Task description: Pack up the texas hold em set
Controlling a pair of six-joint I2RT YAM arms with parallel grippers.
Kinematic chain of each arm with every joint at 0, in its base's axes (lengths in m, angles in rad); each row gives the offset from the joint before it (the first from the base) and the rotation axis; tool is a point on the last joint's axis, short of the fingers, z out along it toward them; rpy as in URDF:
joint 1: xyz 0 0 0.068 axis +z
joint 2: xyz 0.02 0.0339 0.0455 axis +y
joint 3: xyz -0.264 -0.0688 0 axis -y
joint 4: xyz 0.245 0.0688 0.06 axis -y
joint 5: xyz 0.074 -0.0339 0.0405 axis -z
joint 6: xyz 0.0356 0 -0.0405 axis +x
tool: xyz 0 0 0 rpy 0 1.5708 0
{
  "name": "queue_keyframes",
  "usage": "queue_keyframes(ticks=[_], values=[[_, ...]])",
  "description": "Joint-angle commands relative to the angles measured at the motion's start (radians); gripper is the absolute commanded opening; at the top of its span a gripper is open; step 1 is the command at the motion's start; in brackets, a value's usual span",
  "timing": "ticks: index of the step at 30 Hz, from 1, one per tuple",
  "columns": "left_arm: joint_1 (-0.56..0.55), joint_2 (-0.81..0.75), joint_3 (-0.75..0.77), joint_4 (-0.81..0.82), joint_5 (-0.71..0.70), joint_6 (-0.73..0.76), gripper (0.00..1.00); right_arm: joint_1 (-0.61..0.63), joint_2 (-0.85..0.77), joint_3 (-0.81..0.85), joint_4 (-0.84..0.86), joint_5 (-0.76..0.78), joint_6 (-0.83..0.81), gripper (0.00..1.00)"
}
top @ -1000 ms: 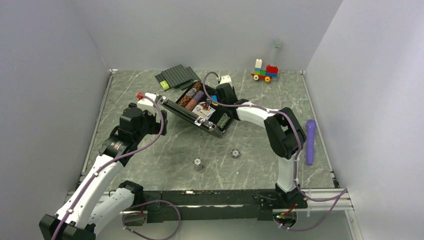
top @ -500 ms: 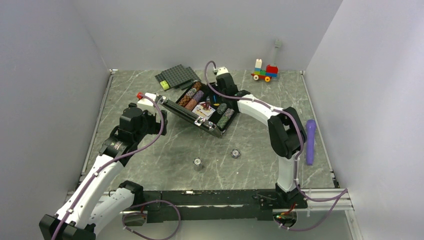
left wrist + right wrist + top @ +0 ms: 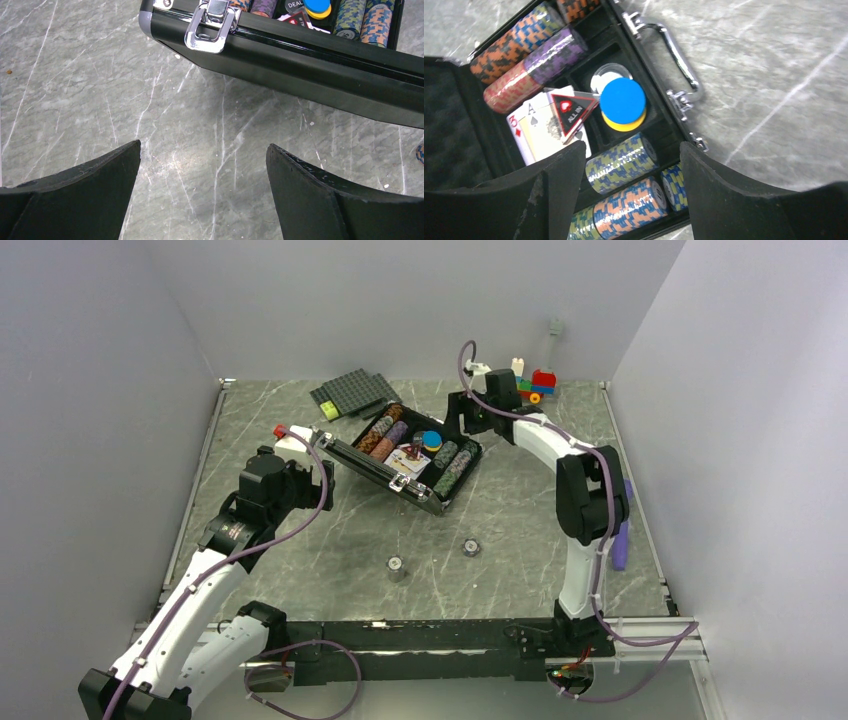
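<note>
The black briefcase [image 3: 437, 502] lies open mid-table, its lid [image 3: 444, 135] raised on the near-left side and its silver handle [image 3: 679, 55] on the far side. Inside are multicoloured chip rows [image 3: 624, 162], cards [image 3: 541, 132] and a blue disc [image 3: 623, 100] on a yellow one. Two small grey chip stacks [image 3: 396, 566] [image 3: 471, 547] stand on the table nearer the arms. My right gripper [image 3: 633, 145] hovers open and empty above the case's far-right edge [image 3: 465, 422]. Open and empty too, my left gripper [image 3: 202, 147] is raised just short of the case's latch [image 3: 212, 25].
Dark grey studded baseplates [image 3: 355, 392] lie at the back left of the case, with a small yellow-green brick [image 3: 329, 410] beside them. A colourful brick toy car [image 3: 530, 385] stands at the back right. A purple object [image 3: 620, 520] lies along the right edge.
My right gripper has pulled back and up from inside the case toward the back right, with its jaws wider apart. The blue disc now shows uncovered in its compartment. The left arm stayed still.
</note>
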Motion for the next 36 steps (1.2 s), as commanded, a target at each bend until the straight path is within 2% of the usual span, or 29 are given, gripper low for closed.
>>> queue_keyframes(ticks=[1,10,22,27,36], values=[[0.004,0.001,0.005,0.044,0.009,0.002,0.99,0.001,0.052,0.053,-0.001,-0.168,-0.061,0.73],[0.003,0.006,0.005,0.044,0.009,0.002,0.99,0.0,0.11,0.045,0.009,-0.166,-0.075,0.73],[0.003,0.008,0.005,0.047,0.016,0.001,0.99,0.013,0.071,-0.062,0.064,-0.293,-0.054,0.72],[0.003,0.008,0.005,0.045,0.019,0.0,0.99,0.036,0.041,-0.103,0.061,-0.301,-0.062,0.7],[0.003,0.006,0.005,0.044,0.018,0.0,1.0,0.101,0.024,-0.085,-0.012,-0.307,-0.173,0.7]])
